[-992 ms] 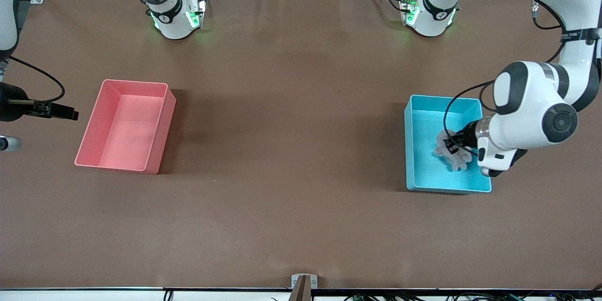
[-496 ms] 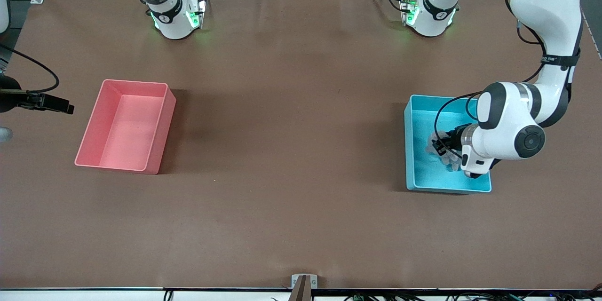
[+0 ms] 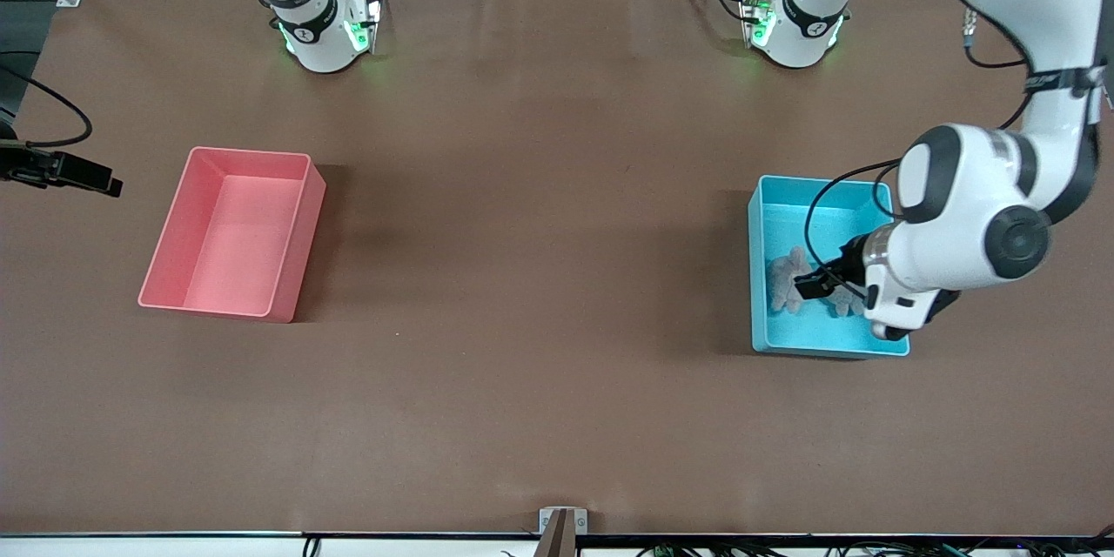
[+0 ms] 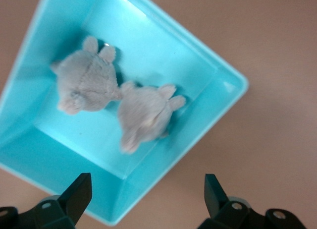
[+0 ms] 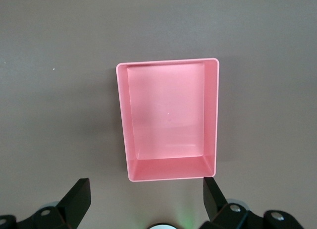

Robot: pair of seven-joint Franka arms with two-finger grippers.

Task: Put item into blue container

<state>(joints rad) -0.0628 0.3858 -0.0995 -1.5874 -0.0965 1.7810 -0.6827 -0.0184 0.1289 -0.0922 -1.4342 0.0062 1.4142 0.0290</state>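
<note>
The blue container (image 3: 759, 313) stands at the left arm's end of the table. On its floor lies the item, a grey plush toy (image 3: 788, 278) touching a second grey plush toy. My left gripper (image 3: 814, 285) hangs open above the container with nothing between its fingers. In the left wrist view, the left gripper (image 4: 146, 182) is over the container's corner wall (image 4: 198, 125), apart from the plush. My right gripper (image 5: 146, 189) is open and empty, high over the table beside the pink bin.
A pink bin (image 3: 231, 231) of the same shape stands empty at the right arm's end of the table; it also shows in the right wrist view (image 5: 168, 120). Both arm bases (image 3: 326, 26) stand along the robots' edge. Brown tabletop lies between the two bins.
My left gripper has opened and let go of the plush, which now lies on the blue container's floor. The gripper has lifted slightly. My right gripper has drifted a little toward the robots' edge.
</note>
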